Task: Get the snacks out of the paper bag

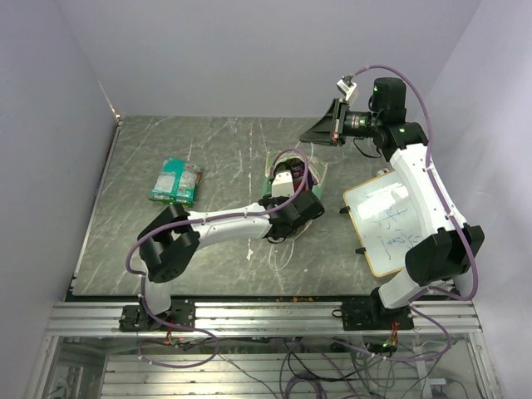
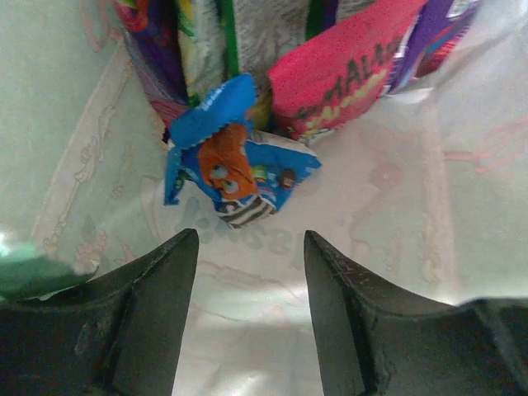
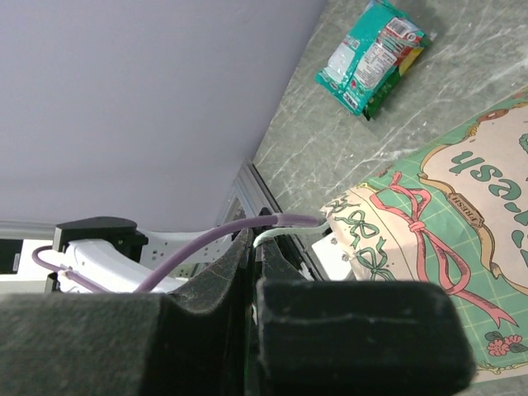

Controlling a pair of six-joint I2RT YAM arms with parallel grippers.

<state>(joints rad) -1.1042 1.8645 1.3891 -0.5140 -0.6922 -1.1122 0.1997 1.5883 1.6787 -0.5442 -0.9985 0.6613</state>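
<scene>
On the grey table [image 1: 216, 150], the right gripper [image 3: 252, 264] pinches the string [image 3: 289, 233] of the paper bag [image 3: 462, 206] so the left gripper [image 2: 250, 243], fingers apart, can grab a snack [image 2: 235, 169].

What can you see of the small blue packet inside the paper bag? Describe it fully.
The blue packet is a small, glossy, crinkled wrapper, bright blue with an orange cartoon figure, a dark-and-white striped patch and a crimped top edge. It lies tilted on the pale inner wall of the paper bag, its upper end against the pink packet and the other snacks behind it. The open left hand hovers short of it, not touching.
</scene>
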